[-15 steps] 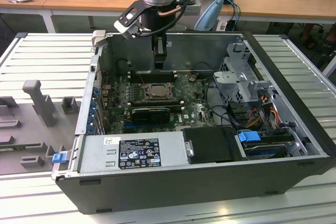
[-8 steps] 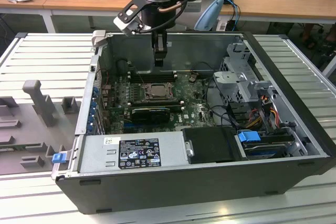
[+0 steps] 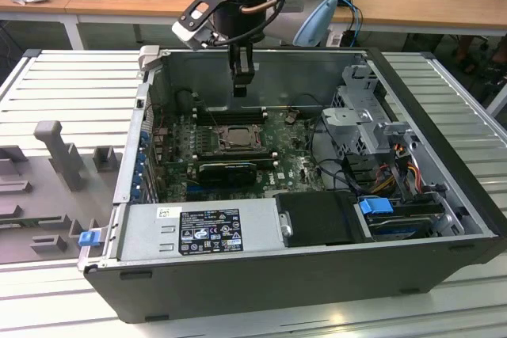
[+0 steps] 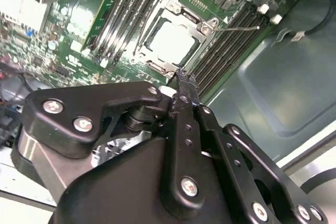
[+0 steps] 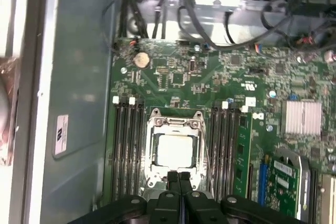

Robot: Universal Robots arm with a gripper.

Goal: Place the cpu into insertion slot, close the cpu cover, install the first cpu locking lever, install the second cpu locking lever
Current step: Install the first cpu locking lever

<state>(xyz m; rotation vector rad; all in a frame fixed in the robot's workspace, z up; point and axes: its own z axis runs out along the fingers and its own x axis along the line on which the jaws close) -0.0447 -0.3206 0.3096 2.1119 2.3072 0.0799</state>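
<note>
Gripper (image 5: 178, 177) jaws, pressed together and empty, hover near the cpu cover (image 5: 176, 125) lying over the cpu (image 5: 174, 150); working a lever probably needs slow, steady pressure.

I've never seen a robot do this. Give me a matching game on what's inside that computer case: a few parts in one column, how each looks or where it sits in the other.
Things:
1. cpu
2. cpu cover
3. gripper
4. memory slots

Descriptions:
A. long black rows on both sides of the chip
B. pale square inside a silver frame
C. black, shut, holding nothing
D. silver frame lying around the chip

Pairs: 1-B; 2-D; 3-C; 4-A
</note>
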